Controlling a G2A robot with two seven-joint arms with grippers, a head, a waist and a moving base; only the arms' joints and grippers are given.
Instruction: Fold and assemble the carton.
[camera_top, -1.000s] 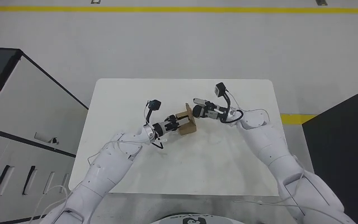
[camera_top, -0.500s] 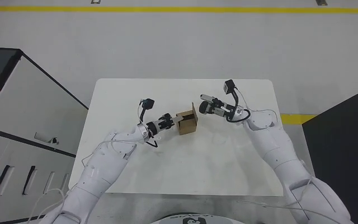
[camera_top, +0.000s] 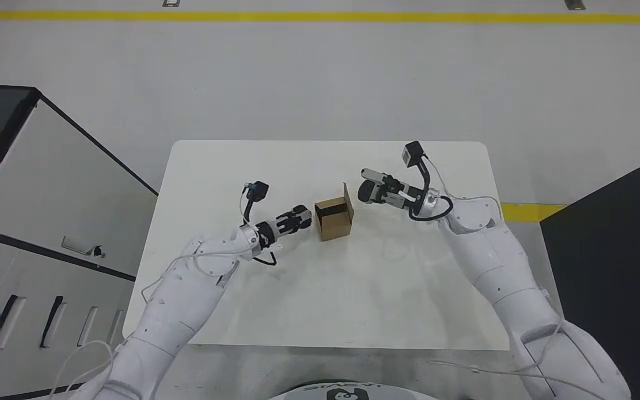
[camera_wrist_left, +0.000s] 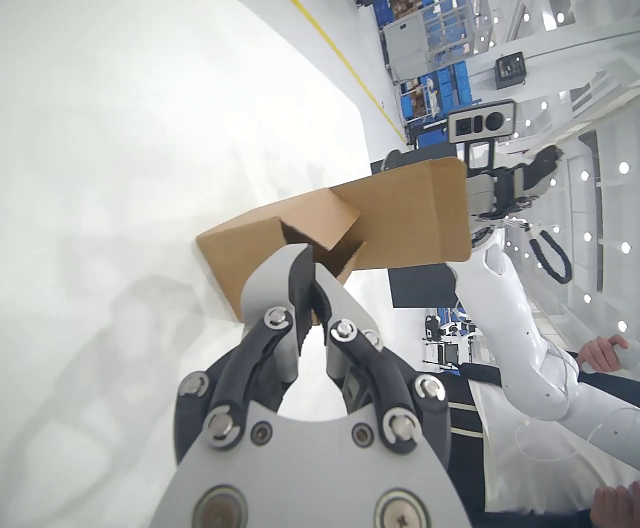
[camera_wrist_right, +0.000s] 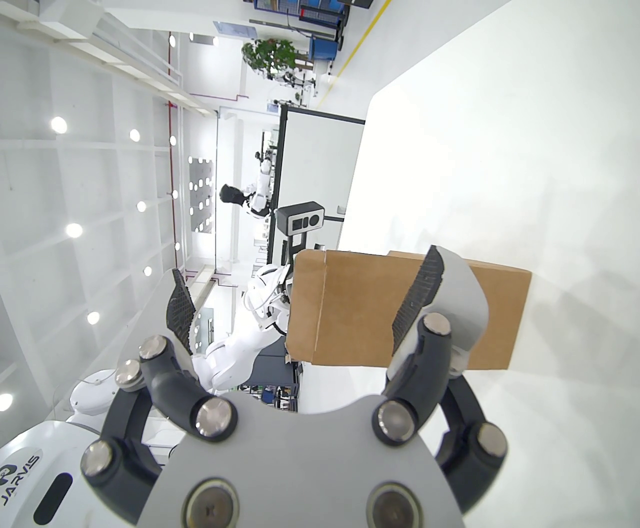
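flanking carton (camera_top: 333, 218): left gripper (camera_top: 298, 214), right gripper (camera_top: 364, 187)

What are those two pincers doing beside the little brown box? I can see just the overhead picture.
Observer: The right pincer is spread wide open, with nothing gripped.
Operator: And the left one?
Observer: The left pincer is shut, with nothing between its fingers, and points at the carton.
Operator: Is the box closed on top?
Observer: No. The left wrist view shows a small flap folded inward and a big flap standing up.
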